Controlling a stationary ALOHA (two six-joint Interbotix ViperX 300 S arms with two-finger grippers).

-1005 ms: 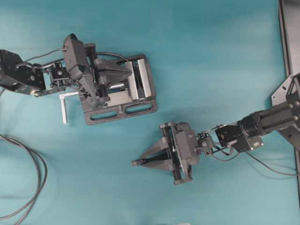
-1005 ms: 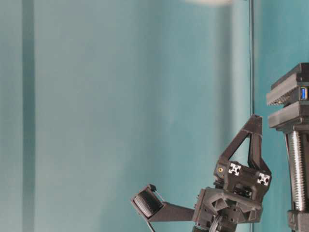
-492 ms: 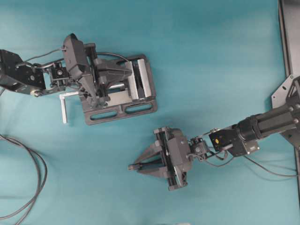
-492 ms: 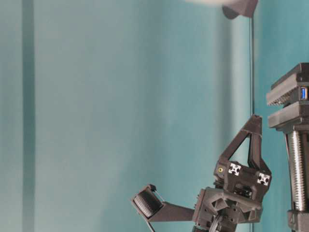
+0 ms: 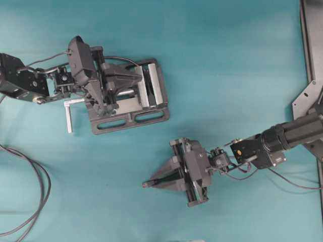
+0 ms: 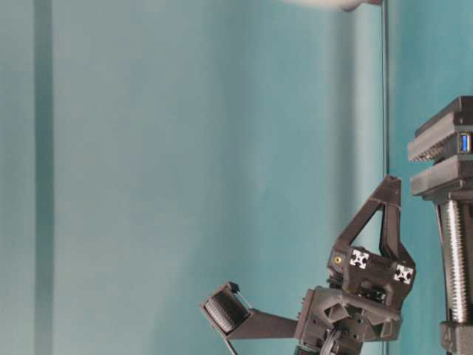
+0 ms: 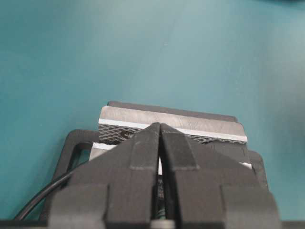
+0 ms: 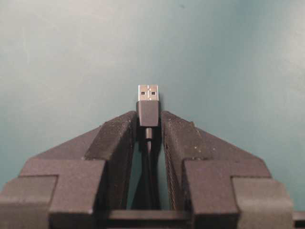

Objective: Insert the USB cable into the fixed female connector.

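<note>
Two black robot arms work over a smooth teal desk (image 5: 227, 60), seen from above, from desk level and from each wrist. Wide bare surface runs across the far edge, the middle and the near right area; only a dark rail (image 5: 306, 40) borders the right edge, and a loop of paired black cords (image 5: 35, 196) lies at the near left edge. The left hand (image 5: 143, 78) sits over a dark grey metal vise (image 5: 132, 117) toward the far left of the desk; its two matt wedge-shaped fingers (image 7: 143, 152) meet tip to tip, closed, above the vise's cross-hatched silver jaw faces, and whether anything lies between them cannot be told. A silver crank (image 5: 68, 115) sticks out of the vise toward the left edge. From desk level a small blue-lined socket, the fixed female connector (image 6: 464, 143), is clamped high in the vise. The right hand (image 5: 145, 184) lies well apart from the vise, in the near middle of the desk, pointing left with open room all around. Its textured black fingers (image 8: 177, 136) are closed on the USB cable (image 8: 148, 112), pinching the small black rectangular plug body from both sides; the shiny metal tip projects just past the fingertips, and the thin wire runs back between them.
</note>
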